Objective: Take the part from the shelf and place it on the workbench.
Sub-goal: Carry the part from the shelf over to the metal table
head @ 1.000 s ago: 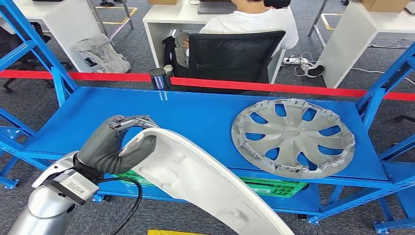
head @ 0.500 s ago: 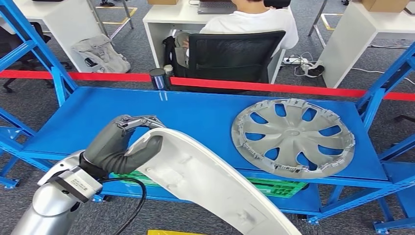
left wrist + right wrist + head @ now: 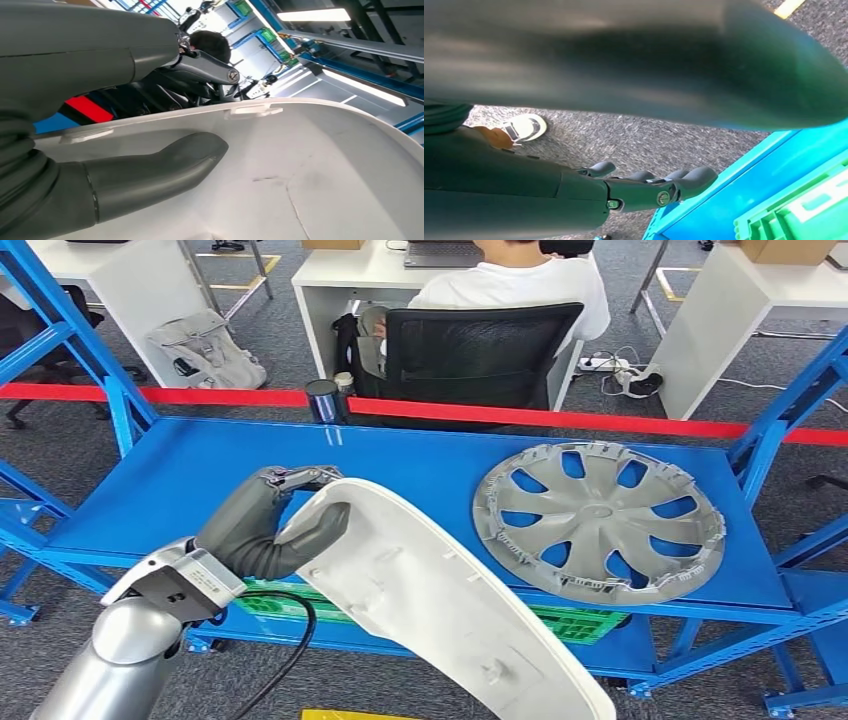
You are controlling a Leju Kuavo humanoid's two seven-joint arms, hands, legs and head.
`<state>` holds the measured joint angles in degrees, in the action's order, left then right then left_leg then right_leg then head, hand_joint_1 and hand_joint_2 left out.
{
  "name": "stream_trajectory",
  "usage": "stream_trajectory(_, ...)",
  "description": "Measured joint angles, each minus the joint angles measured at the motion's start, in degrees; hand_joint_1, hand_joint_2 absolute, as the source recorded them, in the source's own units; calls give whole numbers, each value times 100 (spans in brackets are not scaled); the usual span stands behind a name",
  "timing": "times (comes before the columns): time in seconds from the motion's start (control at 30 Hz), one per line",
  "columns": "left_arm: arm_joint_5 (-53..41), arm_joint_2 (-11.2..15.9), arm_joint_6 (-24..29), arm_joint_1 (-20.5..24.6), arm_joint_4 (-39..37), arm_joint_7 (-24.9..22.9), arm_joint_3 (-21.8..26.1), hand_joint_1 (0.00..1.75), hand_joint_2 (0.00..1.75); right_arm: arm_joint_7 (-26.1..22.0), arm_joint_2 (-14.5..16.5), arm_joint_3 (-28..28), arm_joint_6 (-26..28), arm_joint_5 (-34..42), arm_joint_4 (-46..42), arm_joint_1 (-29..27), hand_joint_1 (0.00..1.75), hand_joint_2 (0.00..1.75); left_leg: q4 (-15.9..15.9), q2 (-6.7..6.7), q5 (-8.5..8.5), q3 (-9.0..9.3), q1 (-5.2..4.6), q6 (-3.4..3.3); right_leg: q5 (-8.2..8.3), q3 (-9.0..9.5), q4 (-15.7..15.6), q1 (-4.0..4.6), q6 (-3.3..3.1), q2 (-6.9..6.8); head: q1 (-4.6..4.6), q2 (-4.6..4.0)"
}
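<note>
1. Head view: our left hand (image 3: pixel 268 525) grips the white part (image 3: pixel 440 600) at its upper end, thumb laid across the inner face and fingers wrapped over the rim.
2. The part hangs above the near edge of the blue bench (image 3: pixel 200 485), slanting back toward us; it does not rest on the bench.
3. The wheel cover (image 3: pixel 598 520) lies flat on the bench, well to the right of the part.
4. Our right hand (image 3: pixel 649 187) hangs beside the bench frame, fingers loosely curled, holding nothing.
5. We judge the step to be the carry to the bench, with the placing not yet done.
6. Next we need to reach forward, lower the part onto the bare bench left of the wheel cover, then loosen the fingers.
</note>
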<state>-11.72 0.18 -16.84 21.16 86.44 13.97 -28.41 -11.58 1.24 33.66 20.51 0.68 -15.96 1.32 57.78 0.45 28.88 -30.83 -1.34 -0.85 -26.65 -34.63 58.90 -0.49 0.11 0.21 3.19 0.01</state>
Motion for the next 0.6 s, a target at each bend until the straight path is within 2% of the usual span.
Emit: stream_trajectory(0.6, 37, -116, -102, 229, -367, 65, -74, 175, 175, 14, 12, 0, 48, 2, 0, 1, 0, 0, 14, 0, 7, -4, -15, -14, 11, 1, -11, -16, 17, 0, 0, -1)
